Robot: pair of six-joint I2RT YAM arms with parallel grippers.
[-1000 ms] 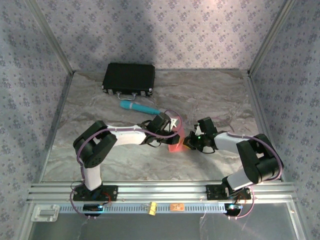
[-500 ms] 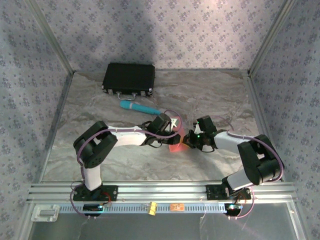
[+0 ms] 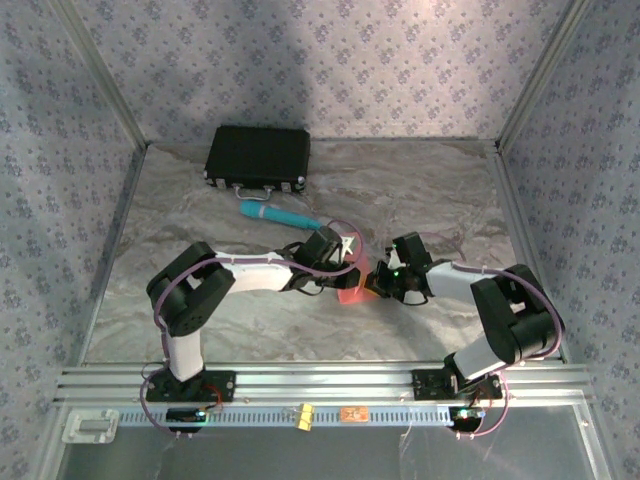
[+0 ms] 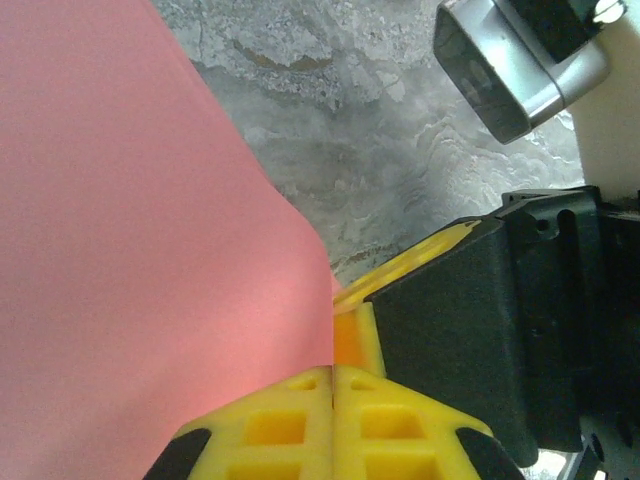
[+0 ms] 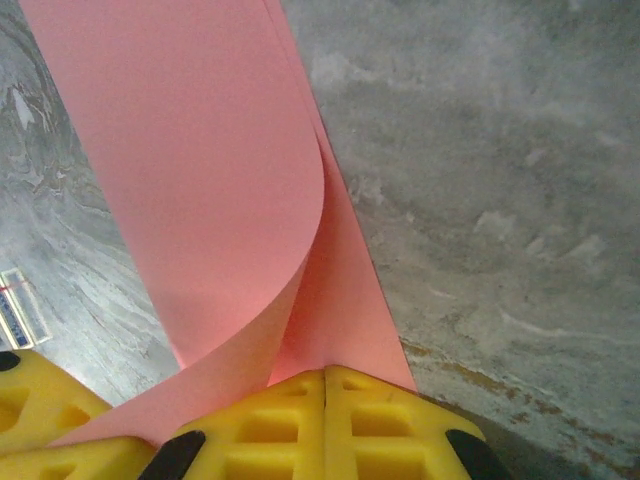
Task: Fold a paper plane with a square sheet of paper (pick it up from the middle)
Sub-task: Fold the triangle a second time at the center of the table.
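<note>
Marble table [image 3: 420,190]. At its centre the pink paper [image 5: 200,180] curls over itself, mid-fold. Right gripper [image 5: 325,374] is clenched on its edge; left gripper [image 4: 332,370] is closed, seemingly pinching it too. Next: flatten the curl into a crease.

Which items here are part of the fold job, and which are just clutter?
In the job: pink paper sheet, pinched by the left gripper and the right gripper.
Lying about: black case, teal cylinder, both beyond the grippers, untouched.
</note>
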